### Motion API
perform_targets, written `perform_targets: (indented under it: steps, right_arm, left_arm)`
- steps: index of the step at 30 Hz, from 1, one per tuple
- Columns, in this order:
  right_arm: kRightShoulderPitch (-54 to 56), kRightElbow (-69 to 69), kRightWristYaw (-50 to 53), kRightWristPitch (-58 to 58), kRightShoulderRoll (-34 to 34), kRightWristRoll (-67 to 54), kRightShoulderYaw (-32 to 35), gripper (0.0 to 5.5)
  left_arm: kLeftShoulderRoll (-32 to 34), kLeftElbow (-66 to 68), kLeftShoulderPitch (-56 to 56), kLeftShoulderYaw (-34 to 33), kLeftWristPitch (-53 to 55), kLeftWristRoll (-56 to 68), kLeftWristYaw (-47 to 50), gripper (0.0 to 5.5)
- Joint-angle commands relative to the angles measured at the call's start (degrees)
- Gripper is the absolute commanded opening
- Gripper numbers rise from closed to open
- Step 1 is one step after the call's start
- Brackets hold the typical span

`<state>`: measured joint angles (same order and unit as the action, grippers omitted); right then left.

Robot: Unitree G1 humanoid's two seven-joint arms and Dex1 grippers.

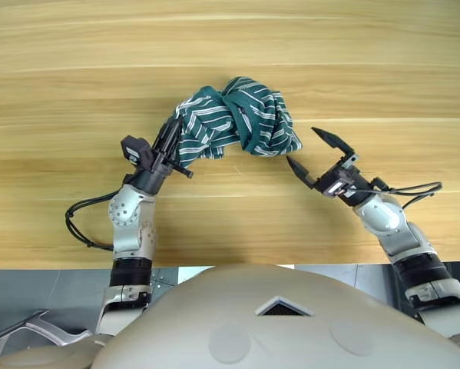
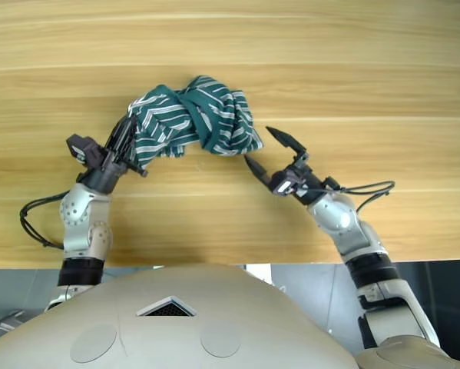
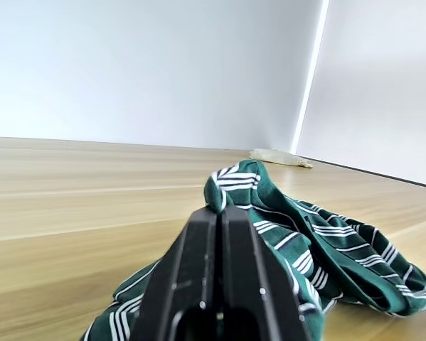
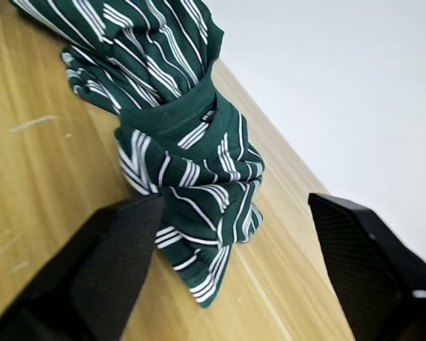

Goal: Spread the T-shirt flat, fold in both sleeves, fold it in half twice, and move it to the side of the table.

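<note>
Left hand (image 1: 170, 137) pinched closed, right hand (image 1: 302, 145) spread wide open, both angled inward.

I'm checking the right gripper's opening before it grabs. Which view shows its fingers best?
The left eye view: the right gripper appears whole, both fingers spread apart beside the bunched T-shirt. The right eye view shows the same. The right wrist view shows the two fingers' inner faces at close range, the shirt ahead.

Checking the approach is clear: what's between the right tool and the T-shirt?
Nothing. The T-shirt ends right at the mouth of the open right tool, on bare table; both eye views show it.
</note>
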<state>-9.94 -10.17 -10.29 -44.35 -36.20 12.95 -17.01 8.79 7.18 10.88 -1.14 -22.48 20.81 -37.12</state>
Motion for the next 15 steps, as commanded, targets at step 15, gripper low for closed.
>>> perform_targets:
  steps: [15]
  right_arm:
    - [7.08,-10.9,3.23,6.75,11.15,14.2,-5.68,1.9]
  left_arm:
    - [0.32,3.68,-4.15,-3.08,-2.19,1.46,-1.22,0.0]
